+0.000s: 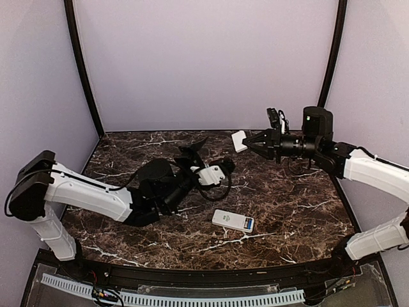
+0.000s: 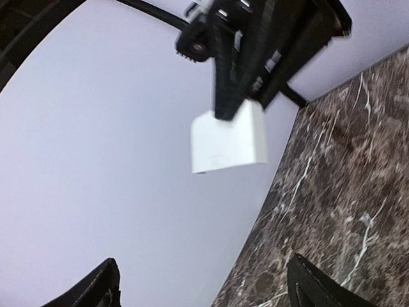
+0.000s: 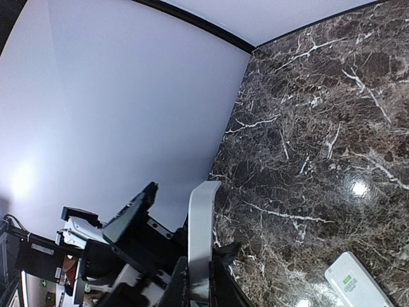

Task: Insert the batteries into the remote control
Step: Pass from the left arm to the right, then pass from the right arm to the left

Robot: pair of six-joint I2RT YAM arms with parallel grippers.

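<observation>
The remote control [image 1: 231, 220] lies flat on the marble table, right of centre and near the front. It is white with a blue patch at its right end. Its corner also shows in the right wrist view [image 3: 355, 282]. I see no loose batteries. My right gripper [image 1: 248, 144] is shut on a small white cover piece [image 1: 239, 141] and holds it in the air over the back of the table. The cover piece stands edge-on between the jaws in the right wrist view [image 3: 203, 224]. My left gripper [image 1: 211, 155] is wide open and empty, tilted up toward the cover piece [image 2: 229, 139].
The dark marble table [image 1: 287, 198] is enclosed by lilac walls with black corner posts [image 1: 83, 70]. The left arm stretches low across the table's left half. The right arm comes in from the right side.
</observation>
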